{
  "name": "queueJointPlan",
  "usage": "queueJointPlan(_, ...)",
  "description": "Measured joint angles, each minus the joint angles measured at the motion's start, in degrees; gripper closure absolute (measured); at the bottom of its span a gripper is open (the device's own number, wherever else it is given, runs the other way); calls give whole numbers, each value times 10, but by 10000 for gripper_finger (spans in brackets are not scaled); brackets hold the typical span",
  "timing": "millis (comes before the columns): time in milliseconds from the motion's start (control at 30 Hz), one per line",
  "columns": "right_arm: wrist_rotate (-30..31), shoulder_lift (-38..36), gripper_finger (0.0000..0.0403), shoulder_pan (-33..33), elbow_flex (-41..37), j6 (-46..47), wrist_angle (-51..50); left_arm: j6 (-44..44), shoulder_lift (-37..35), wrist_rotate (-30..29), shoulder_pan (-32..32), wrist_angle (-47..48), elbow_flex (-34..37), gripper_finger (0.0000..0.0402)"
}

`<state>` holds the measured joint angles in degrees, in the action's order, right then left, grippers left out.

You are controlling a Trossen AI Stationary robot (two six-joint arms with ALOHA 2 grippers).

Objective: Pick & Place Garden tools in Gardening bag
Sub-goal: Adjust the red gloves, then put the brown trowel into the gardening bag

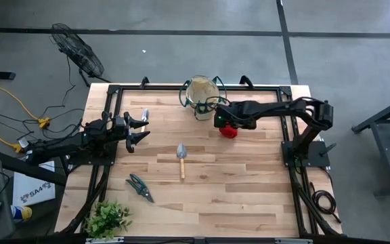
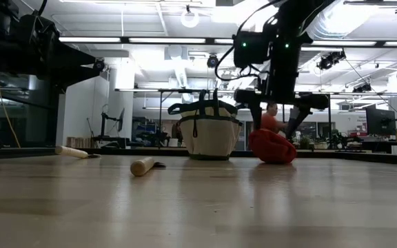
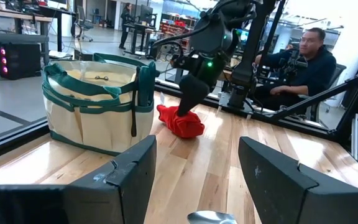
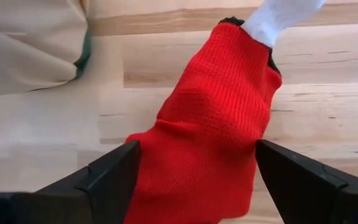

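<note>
Reaching: my right gripper [image 4: 194, 168] hangs low over the red bundle [image 4: 210, 137], fingers spread wide to either side of it and not closed on the cloth.
Bundle: it lies on the table [image 1: 249, 183] straight ahead of my fingertips, with a white tag at its far end.
Bag [image 1: 202, 95]: just beside the bundle, upright, its beige wall and green trim at the edge of my wrist view.
Trowel [image 1: 181, 157]: farther out toward mid-table, flat on the boards, well apart from my right gripper.
Shears [image 1: 139, 187]: beyond the trowel, near the plant [image 1: 108, 218].
Left gripper [image 1: 141, 129]: across the table, raised, fingers wide apart with nothing between them, facing bag and bundle.
Person [image 3: 306, 62]: seated behind the table's far edge.
</note>
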<state>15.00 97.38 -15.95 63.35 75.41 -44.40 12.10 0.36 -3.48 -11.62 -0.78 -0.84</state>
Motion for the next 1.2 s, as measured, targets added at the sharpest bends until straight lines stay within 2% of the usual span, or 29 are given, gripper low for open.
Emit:
queueJointPlan(733,-77,10,92,1,0,-89,-57,0,0,0,0,0,0,178)
queueJointPlan(933,-79,-28,92,3,0,-117,-53,0,0,0,0,0,0,178)
queueJointPlan(1200,-70,-109,92,30,0,-248,-63,0,0,0,0,0,0,178)
